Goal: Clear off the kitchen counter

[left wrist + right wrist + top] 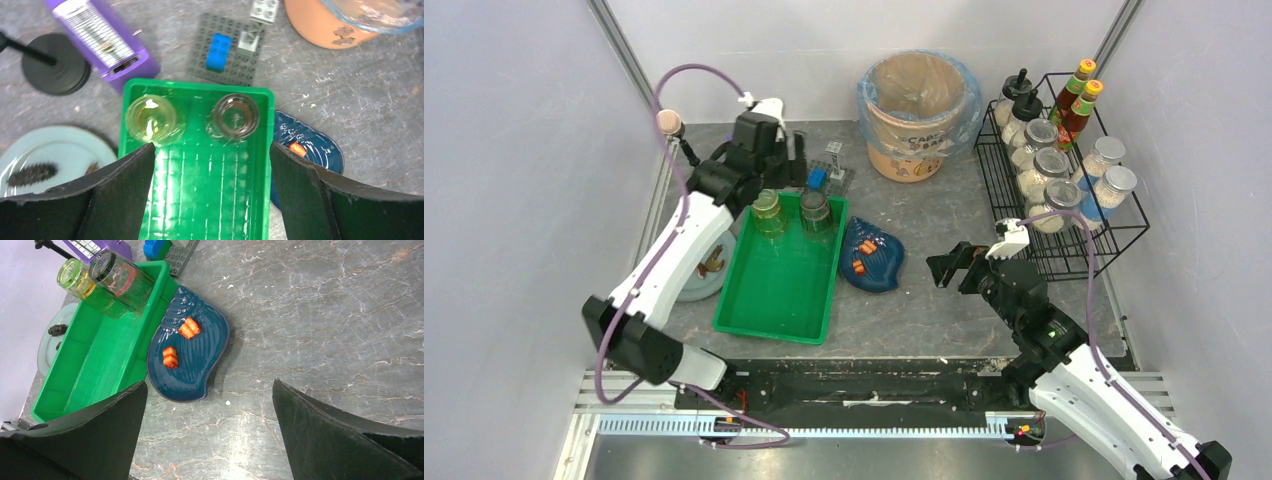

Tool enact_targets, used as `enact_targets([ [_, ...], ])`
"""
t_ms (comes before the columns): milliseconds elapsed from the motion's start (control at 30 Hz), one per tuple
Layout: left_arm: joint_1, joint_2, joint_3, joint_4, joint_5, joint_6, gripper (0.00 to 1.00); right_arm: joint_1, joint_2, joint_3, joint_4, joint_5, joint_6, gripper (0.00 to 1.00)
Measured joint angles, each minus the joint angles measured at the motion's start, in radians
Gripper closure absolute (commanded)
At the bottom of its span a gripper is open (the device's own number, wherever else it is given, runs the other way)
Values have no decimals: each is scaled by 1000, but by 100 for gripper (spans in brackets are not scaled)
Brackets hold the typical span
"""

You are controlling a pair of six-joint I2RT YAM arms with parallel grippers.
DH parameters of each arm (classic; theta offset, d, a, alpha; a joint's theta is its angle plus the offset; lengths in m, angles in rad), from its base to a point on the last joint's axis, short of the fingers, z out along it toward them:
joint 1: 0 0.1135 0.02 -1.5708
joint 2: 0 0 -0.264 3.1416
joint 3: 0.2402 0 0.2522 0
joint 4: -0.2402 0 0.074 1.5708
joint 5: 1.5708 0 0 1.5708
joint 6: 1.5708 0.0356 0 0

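Note:
The kitchen counter point(944, 215) is a dark grey stone-look tabletop. On it a green tray point(779, 290) holds two glass jars point(768, 212) point(815, 210) at its far end. A blue shell-shaped dish point(871, 256) with two orange pieces lies right of the tray. My left gripper point(210, 165) is open and empty, hovering above the tray's far end over the jars point(151, 119) point(235, 116). My right gripper point(207, 435) is open and empty, above bare counter right of the blue dish point(190, 352).
A pale plate point(707, 262) with food scraps lies left of the tray. A grey brick baseplate point(829, 172) with a blue brick, a purple box point(107, 37), a lined brown bin point(917, 110) and a black wire rack point(1064, 175) of bottles and jars stand at the back.

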Motion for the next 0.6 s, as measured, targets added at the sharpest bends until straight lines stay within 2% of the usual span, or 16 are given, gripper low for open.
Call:
enact_targets([
  [233, 166, -253, -217, 8, 38, -93, 10, 0, 31, 6, 5, -21, -41, 2],
  [600, 586, -553, -613, 21, 142, -310, 11, 0, 163, 60, 12, -202, -167, 2],
])
